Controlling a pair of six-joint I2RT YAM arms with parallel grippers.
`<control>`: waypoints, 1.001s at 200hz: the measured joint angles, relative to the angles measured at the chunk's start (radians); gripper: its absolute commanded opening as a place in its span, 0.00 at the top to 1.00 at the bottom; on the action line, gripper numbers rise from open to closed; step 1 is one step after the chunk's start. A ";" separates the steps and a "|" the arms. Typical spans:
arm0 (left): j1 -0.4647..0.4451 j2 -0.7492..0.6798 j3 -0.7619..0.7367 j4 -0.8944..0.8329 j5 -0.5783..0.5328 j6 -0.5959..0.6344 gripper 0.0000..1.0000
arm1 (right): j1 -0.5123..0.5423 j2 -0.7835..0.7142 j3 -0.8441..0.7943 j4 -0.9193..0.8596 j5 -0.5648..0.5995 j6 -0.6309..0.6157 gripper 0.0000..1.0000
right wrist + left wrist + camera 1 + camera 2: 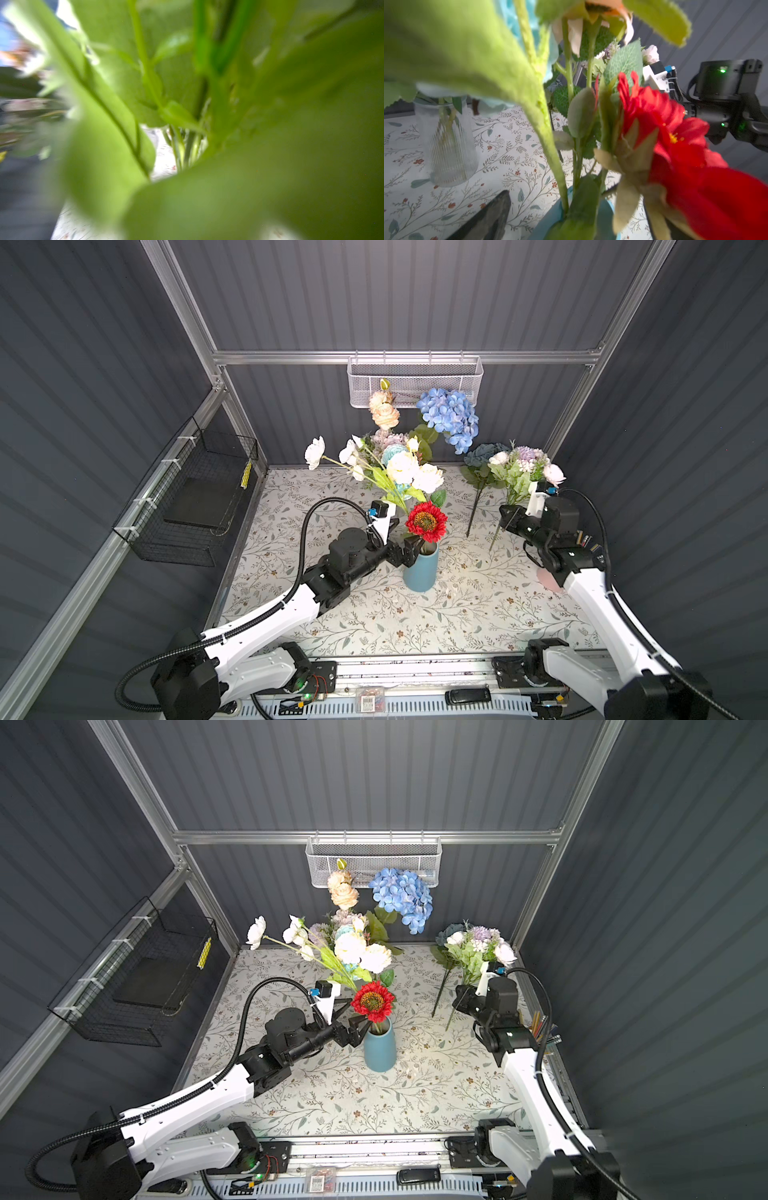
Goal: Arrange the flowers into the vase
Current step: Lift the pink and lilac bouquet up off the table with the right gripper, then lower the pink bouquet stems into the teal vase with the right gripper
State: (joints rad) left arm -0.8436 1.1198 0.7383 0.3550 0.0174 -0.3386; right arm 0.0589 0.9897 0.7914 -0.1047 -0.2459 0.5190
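Stems of a red daisy (426, 521) and a white spray (314, 452) were seen standing in the blue vase (420, 572), which was set upright near the middle of the leaf-printed table (374, 614). The daisy head was turned upward just above the vase mouth, while the spray was leaned far out to the left. The left gripper (409, 549) was held at the left side of the vase rim with its jaws spread wide. In the left wrist view one dark fingertip (492, 216) was shown beside the rim, green stems rose between the jaws, and nothing was clamped.

Peach roses (384, 410) and a blue hydrangea (451, 416) were raised high behind the blue vase. A clear ribbed vase (450, 149) with green stems in it was shown only in the left wrist view, standing on the table apart from the blue vase.

The right gripper (506, 516) was closed on the stems of a lilac and white bunch (521, 466) over the far right of the table, with a green stem end left poking out below the jaws. The right wrist view was filled with blurred green leaves and stems. A dark blue bunch (484, 454) was placed just left of the held bunch; whether it was gripped too or merely rested there could not be told
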 measured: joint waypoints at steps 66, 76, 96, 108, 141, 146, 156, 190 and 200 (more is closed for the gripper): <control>0.001 0.078 0.004 0.134 -0.066 0.011 0.01 | 0.097 -0.117 -0.136 0.319 -0.211 0.113 1.00; 0.001 0.090 0.009 0.142 -0.071 0.011 0.01 | 0.138 -0.121 -0.169 0.393 -0.217 0.113 1.00; 0.007 0.100 0.013 0.156 -0.081 0.010 0.01 | 0.217 -0.122 -0.233 0.547 -0.219 0.104 1.00; 0.008 0.100 0.013 0.159 -0.092 0.010 0.01 | 0.259 -0.114 -0.260 0.625 -0.219 0.098 1.00; 0.008 0.100 0.013 0.163 -0.133 0.002 0.01 | 0.327 -0.072 -0.269 0.789 -0.214 0.075 1.00; 0.008 0.100 0.013 0.163 -0.139 0.001 0.01 | 0.336 -0.068 -0.269 0.807 -0.212 0.071 1.00; 0.008 0.100 0.013 0.163 -0.150 -0.005 0.01 | 0.356 -0.060 -0.269 0.841 -0.206 0.060 1.00; 0.012 0.100 0.013 0.163 -0.166 -0.013 0.01 | 0.430 -0.029 -0.267 0.954 -0.187 0.008 1.00; 0.013 0.100 0.013 0.163 -0.168 -0.015 0.01 | 0.447 -0.013 -0.265 0.989 -0.183 -0.009 1.00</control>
State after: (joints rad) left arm -0.8303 1.2198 0.7517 0.5182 -0.1509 -0.3534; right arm 0.5064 0.9764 0.5266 0.8841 -0.4294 0.5102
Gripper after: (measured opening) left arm 0.993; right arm 0.077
